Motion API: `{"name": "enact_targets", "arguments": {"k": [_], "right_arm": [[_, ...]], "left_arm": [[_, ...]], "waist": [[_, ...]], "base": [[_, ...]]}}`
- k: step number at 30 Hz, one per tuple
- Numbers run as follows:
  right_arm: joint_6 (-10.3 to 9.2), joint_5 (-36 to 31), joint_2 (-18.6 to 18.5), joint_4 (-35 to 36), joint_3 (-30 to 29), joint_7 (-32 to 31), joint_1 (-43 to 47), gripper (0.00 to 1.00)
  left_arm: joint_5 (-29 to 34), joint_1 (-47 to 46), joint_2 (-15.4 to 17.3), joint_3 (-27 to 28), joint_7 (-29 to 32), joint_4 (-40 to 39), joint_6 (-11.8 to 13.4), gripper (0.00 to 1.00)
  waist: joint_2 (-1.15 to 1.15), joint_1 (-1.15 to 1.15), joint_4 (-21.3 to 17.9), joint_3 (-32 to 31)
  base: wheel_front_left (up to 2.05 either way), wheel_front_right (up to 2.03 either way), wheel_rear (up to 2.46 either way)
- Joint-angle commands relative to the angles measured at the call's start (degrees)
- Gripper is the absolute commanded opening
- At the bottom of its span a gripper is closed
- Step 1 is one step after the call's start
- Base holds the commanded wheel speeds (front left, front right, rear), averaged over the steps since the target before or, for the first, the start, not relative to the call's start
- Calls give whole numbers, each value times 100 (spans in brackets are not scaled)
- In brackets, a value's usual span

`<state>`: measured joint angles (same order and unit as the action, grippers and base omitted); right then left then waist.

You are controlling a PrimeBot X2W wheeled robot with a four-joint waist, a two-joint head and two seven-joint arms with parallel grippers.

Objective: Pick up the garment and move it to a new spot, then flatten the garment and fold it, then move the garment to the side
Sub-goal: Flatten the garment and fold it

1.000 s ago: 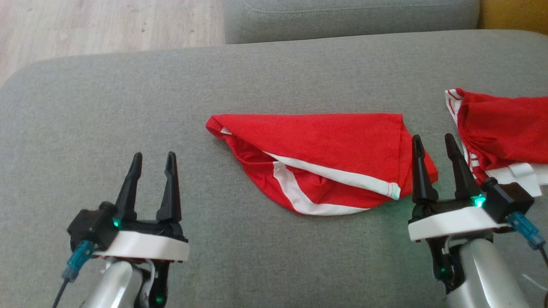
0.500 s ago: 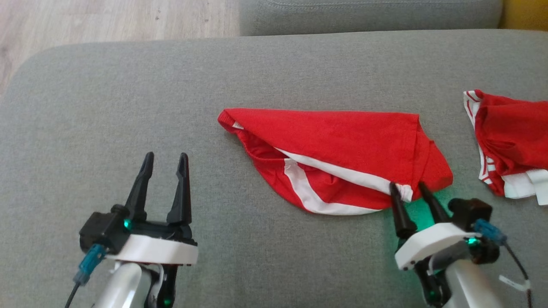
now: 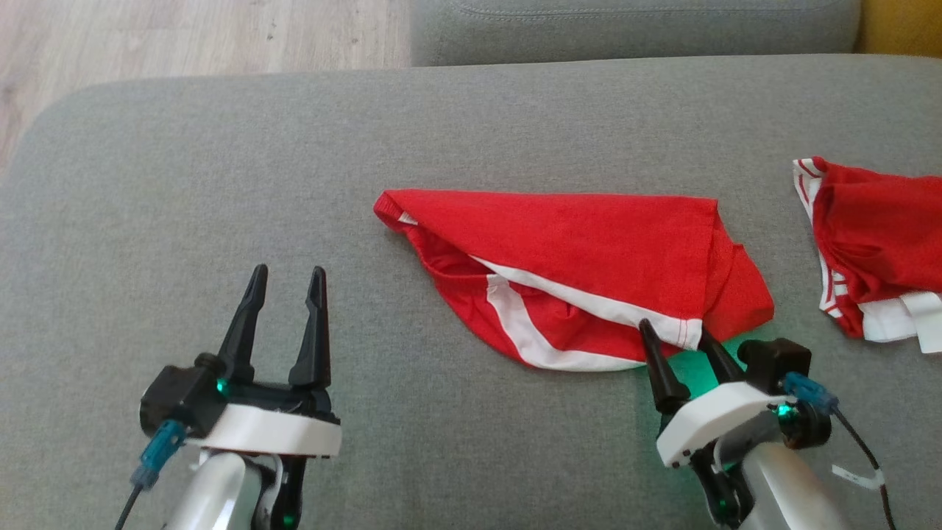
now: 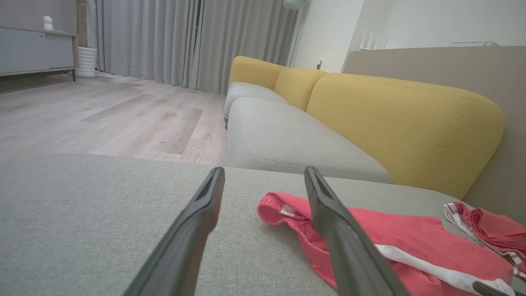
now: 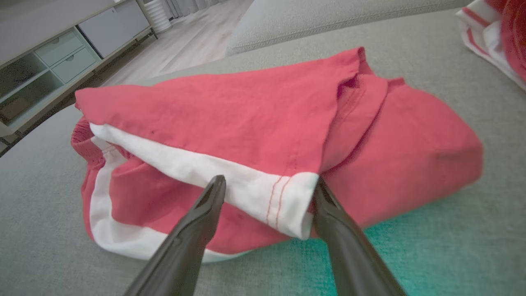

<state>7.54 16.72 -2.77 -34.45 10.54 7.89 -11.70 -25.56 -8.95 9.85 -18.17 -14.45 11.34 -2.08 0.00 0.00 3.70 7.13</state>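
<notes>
The garment (image 3: 589, 250) is a pair of red shorts with white stripes, lying folded over in the middle of the grey cushion (image 3: 221, 184); it also shows as the garment (image 5: 230, 123) and the garment (image 4: 394, 230). My right gripper (image 3: 677, 338) is open, its two fingertips straddling the white-striped hem corner at the garment's near right edge. In the right wrist view that corner lies between the fingers (image 5: 205, 209). My left gripper (image 3: 287, 280) stands open over bare cushion, well to the left of the garment, with nothing between its fingers (image 4: 205, 209).
A second red and white piece of clothing (image 3: 876, 243) lies at the cushion's right edge. Beyond the cushion are another grey seat (image 3: 625, 29), yellow backrests (image 4: 402, 119) and a wooden floor (image 3: 184, 37). A cabinet (image 5: 49, 61) stands far off.
My right gripper has come down and leftward from beside the garment's right end to its near hem corner, staying open. The head camera shifted slightly. The left gripper has not moved.
</notes>
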Motion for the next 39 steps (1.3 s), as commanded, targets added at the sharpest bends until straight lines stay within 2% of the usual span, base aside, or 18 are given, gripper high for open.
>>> {"name": "enact_targets", "arguments": {"k": [1,2,3,8,13,25,31,39], "right_arm": [[-5,14,-10,153,158,142,-268,100],[-5,26,-10,159,149,181,-277,82],[-5,25,-10,169,132,233,-289,0],[-5,-2,-10,307,26,436,-326,0],[-5,79,-10,591,-324,552,-378,0],[-5,98,-10,879,-712,411,-556,0],[-5,-36,-10,865,-976,407,-703,0],[-5,-112,-10,866,-898,410,-760,0]], "left_arm": [[74,-114,20,275,-54,-124,-28,100],[86,-108,14,290,-54,-113,-37,100],[99,-103,7,304,-54,-105,-46,100],[157,-94,-16,355,-54,-119,-83,100],[290,-160,-12,305,-54,-130,-136,100],[502,-770,-87,-381,94,281,-398,100],[114,-1243,-291,-492,387,768,-473,100],[-822,-1794,-552,-523,847,1259,-523,100]], "waist": [[0,0,-21,-19],[0,0,-35,-27],[0,0,-50,-36],[0,0,-135,-60],[0,0,-275,-11],[0,0,-547,168],[0,0,-705,299],[0,0,-864,450]], "base": [[0,0,0],[0,0,0],[0,0,0],[0,0,0],[0,0,0],[0,0,0],[0,0,0],[0,0,0]]}}
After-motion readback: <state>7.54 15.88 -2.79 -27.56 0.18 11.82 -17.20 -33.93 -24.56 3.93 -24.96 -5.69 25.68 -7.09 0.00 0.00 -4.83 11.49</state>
